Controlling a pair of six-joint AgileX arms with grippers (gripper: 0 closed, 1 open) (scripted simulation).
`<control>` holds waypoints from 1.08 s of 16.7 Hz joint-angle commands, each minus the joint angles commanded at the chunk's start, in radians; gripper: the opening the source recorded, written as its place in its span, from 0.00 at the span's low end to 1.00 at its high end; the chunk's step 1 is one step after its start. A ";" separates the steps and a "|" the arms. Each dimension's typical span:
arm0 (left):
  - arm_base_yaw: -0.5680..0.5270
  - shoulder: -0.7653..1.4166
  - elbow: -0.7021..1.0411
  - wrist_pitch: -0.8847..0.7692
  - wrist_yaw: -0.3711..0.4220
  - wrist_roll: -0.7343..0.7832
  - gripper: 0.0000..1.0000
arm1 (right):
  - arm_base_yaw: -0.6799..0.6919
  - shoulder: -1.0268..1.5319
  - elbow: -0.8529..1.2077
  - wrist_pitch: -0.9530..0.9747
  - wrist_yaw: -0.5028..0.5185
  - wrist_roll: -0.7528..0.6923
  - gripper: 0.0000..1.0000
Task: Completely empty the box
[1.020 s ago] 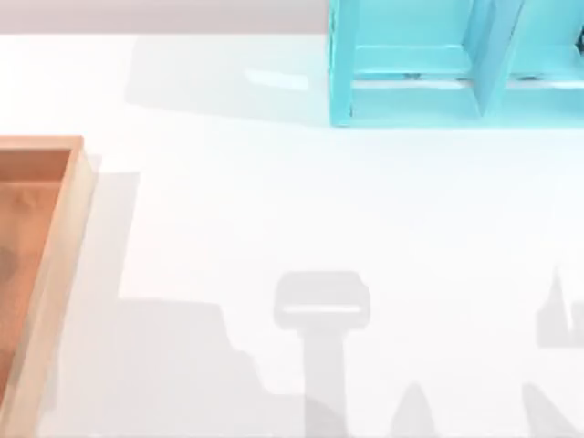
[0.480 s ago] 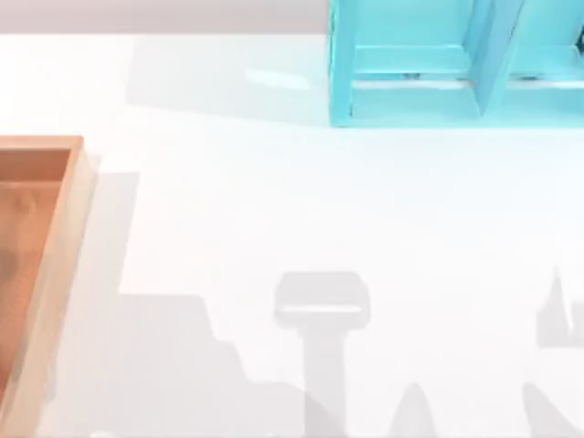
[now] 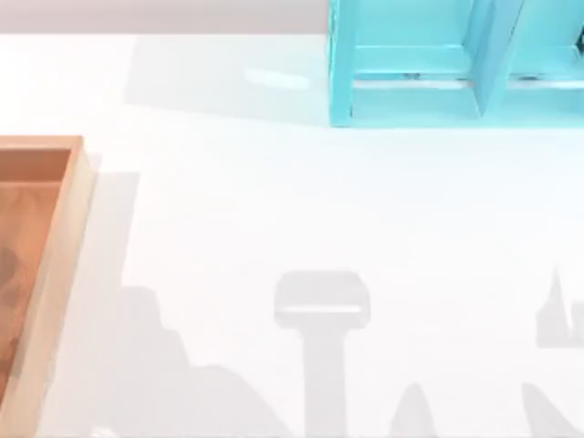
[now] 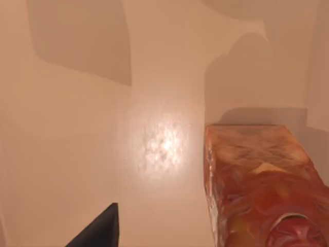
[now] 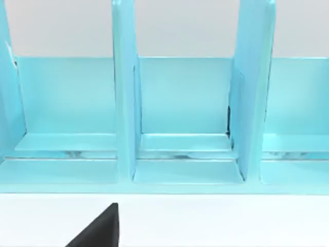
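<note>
The box (image 3: 66, 246) lies at the table's left edge in the top view, with thick light-tan walls and an orange-brown floor; only its right part shows, with a dark shadow on the floor. In the left wrist view a red-orange patterned carton (image 4: 257, 185) rests on a pale tan surface, close beside a dark part of my left gripper (image 4: 100, 230). I cannot tell whether the gripper touches the carton. A dark part of my right gripper (image 5: 100, 229) hangs over the white table, facing the turquoise shelf unit (image 5: 180, 118).
The turquoise shelf unit (image 3: 438, 64) stands at the back right of the table, its compartments open towards the front. Grey arm shadows fall across the white tabletop (image 3: 274, 201) along its front edge.
The broad shadow at the table's front left has shrunk and shifted leftward, towards the box. The box, the shelf unit and the other shadows have stayed in place.
</note>
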 joint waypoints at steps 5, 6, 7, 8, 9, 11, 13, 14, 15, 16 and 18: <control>0.002 0.040 -0.088 0.139 0.000 0.002 1.00 | 0.000 0.000 0.000 0.000 0.000 0.000 1.00; 0.003 0.052 -0.105 0.161 0.000 0.003 1.00 | 0.000 0.000 0.000 0.000 0.000 0.000 1.00; 0.003 0.060 -0.115 0.173 0.000 0.004 1.00 | 0.000 0.000 0.000 0.000 0.000 0.000 1.00; 0.003 0.061 -0.117 0.175 0.000 0.004 1.00 | 0.000 0.000 0.000 0.000 0.000 0.000 1.00; 0.003 0.061 -0.117 0.175 0.000 0.004 1.00 | 0.000 0.000 0.000 0.000 0.000 0.000 1.00; 0.003 0.061 -0.117 0.175 0.000 0.004 1.00 | 0.000 0.000 0.000 0.000 0.000 0.000 1.00; 0.003 0.061 -0.117 0.175 0.000 0.004 0.85 | 0.000 0.000 0.000 0.000 0.000 0.000 1.00; 0.003 0.061 -0.117 0.175 0.000 0.004 0.77 | 0.000 0.000 0.000 0.000 0.000 0.000 1.00; 0.003 0.061 -0.117 0.175 0.000 0.004 0.70 | 0.000 0.000 0.000 0.000 0.000 0.000 1.00; 0.003 0.061 -0.117 0.175 0.000 0.004 0.62 | 0.000 0.000 0.000 0.000 0.000 0.000 1.00; 0.003 0.061 -0.117 0.175 0.000 0.004 0.47 | 0.000 0.000 0.000 0.000 0.000 0.000 1.00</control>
